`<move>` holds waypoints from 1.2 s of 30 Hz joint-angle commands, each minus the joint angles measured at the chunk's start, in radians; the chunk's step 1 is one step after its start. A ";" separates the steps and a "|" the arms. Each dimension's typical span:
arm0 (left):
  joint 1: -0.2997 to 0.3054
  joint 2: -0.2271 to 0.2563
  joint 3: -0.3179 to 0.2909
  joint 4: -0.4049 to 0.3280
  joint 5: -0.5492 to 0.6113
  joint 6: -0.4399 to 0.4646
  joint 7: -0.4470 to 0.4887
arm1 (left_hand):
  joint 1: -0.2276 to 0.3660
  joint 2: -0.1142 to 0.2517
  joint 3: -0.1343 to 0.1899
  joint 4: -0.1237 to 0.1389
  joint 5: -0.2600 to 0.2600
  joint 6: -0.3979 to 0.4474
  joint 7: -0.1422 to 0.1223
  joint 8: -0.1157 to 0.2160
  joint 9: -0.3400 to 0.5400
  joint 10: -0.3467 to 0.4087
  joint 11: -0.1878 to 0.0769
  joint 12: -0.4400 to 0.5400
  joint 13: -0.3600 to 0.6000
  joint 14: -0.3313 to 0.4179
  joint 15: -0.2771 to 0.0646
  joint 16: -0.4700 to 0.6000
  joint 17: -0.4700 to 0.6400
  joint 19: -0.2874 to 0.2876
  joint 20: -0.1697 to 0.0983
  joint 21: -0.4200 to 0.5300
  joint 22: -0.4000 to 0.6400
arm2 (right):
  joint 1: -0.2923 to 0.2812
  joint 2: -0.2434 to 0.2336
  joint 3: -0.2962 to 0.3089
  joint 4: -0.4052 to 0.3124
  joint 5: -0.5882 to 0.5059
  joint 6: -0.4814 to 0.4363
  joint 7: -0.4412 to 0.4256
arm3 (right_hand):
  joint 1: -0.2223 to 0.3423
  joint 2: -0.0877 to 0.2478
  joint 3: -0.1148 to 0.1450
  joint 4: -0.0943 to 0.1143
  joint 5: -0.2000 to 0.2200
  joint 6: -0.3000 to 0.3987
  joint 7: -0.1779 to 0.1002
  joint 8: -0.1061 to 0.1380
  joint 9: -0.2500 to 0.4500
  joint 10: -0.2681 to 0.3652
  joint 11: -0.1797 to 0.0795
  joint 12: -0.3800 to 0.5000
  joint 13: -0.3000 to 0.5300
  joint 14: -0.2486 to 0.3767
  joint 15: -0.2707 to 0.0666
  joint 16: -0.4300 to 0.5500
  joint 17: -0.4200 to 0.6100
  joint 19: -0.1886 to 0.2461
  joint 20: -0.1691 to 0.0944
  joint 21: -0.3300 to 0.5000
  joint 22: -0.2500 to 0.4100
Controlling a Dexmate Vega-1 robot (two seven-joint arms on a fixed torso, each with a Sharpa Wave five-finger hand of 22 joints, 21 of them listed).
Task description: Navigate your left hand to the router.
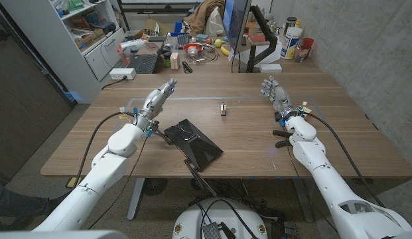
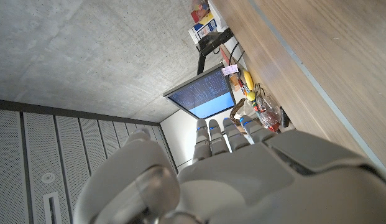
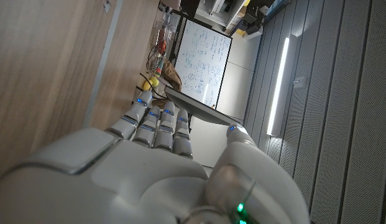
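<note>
Head view: the left robot hand [image 1: 159,95] hovers over the wooden desk [image 1: 259,143], fingers extended and close together, pointing away from the robot toward the far edge. It holds nothing. The left wrist view shows the same left robot hand [image 2: 242,162] with straight fingers side by side and nothing between them.

The flat black rectangular router [image 1: 192,143], with thin black antennas at its near end, lies on the desk behind and slightly to the right of the left robot hand, beside that arm's wrist and forearm and closer to the robot's body than the fingertips. Hand and router are apart; no contact is visible.

The right robot hand [image 1: 274,91] is raised over the right side of the desk, fingers loosely spread, empty, well apart from the router. The right wrist view shows this right robot hand [image 3: 161,162] with fingers extended, gripping nothing.

A small dark object [image 1: 223,109] stands on the desk between the two hands, to the right of the left fingertips; its identity cannot be made out.

Progress, as judged: the reach is not complete. The left robot hand is near the router but beyond it. What is left is to bring the hand back toward the robot and rightward until it sits over or on the router.
</note>
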 commanded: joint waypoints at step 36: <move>0.085 0.084 -0.012 -0.141 0.173 0.030 0.033 | 0.022 0.008 0.000 -0.007 -0.003 0.019 -0.009 0.007 0.005 0.009 -0.001 0.007 0.003 0.010 -0.001 0.003 0.003 0.000 0.008 -0.004 0.004 | 0.046 0.013 0.015 0.059 -0.020 0.034 0.034 | -0.005 0.009 -0.003 -0.006 0.001 0.010 -0.006 0.005 0.002 0.019 -0.006 0.009 0.003 0.020 0.000 0.003 0.005 0.017 0.000 -0.016 0.002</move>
